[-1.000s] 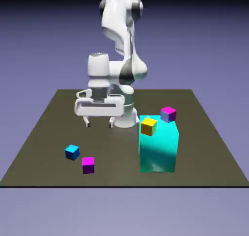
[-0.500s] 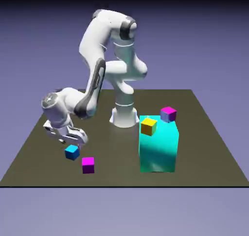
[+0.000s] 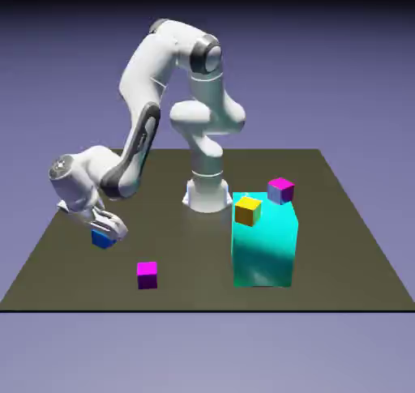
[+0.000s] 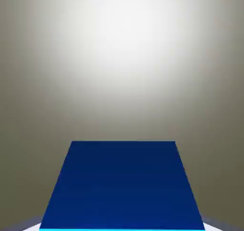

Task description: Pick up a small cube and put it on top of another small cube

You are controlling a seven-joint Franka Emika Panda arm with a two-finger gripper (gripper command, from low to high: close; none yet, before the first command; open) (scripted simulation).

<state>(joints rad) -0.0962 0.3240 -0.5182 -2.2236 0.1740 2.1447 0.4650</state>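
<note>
My gripper [image 3: 105, 231] is shut on the small blue cube [image 3: 101, 238] at the exterior view's left, a little above the table. The hand view shows that blue cube [image 4: 123, 185] large at the bottom edge, covering my fingertips. A magenta cube [image 3: 147, 275] lies on the table to the right of the gripper, nearer the front edge. A yellow cube [image 3: 248, 211] rests on top of the tall cyan block [image 3: 264, 249]. Another magenta cube [image 3: 280, 190] sits on top of that block.
The dark table [image 3: 340, 254] reaches to the front edge below the magenta cube. The robot's base [image 3: 207, 193] stands at the far middle. The cyan block is the tallest obstacle, at the exterior view's right.
The arm swung down to the exterior view's left and the gripper closed on the blue cube. The cube has left its spot on the table and moved left and up with the gripper.
</note>
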